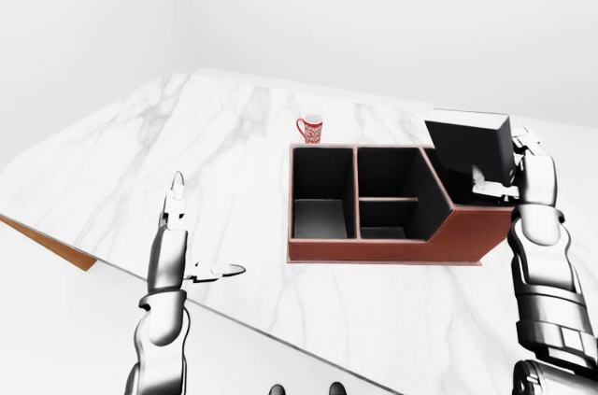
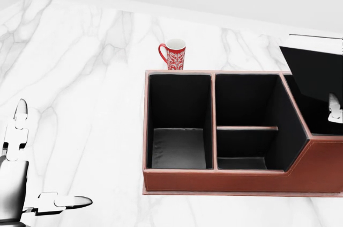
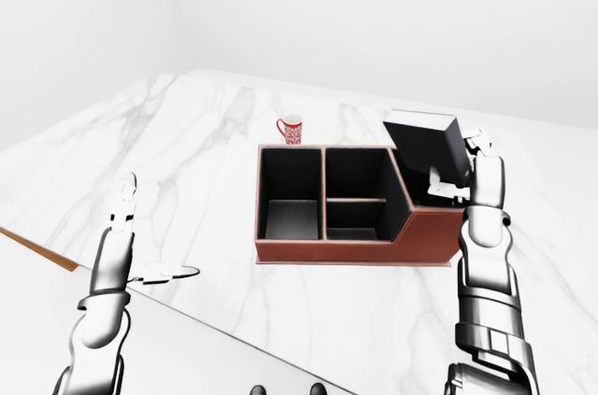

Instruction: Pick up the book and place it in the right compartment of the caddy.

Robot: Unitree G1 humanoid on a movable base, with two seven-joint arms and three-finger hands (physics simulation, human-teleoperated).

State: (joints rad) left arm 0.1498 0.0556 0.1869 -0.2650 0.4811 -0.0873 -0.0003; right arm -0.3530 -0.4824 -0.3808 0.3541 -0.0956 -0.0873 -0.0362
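Observation:
A brown caddy (image 1: pixel 392 250) with black-lined compartments stands on the white marble table (image 1: pixel 187 143). My right hand (image 1: pixel 514 176) is shut on a black book (image 1: pixel 467 152) and holds it tilted, its lower part down in the caddy's right compartment (image 2: pixel 313 114). The thumb shows on the book's near face in the head view, at the right edge. My left hand (image 1: pixel 187 232) is open and empty at the lower left, apart from the caddy.
A red patterned mug (image 2: pixel 173 53) stands just beyond the caddy's top left corner. The table's near edge (image 1: pixel 234 320) runs diagonally across the bottom of the left-eye view. A brown corner (image 1: pixel 56 247) shows at the left under the table edge.

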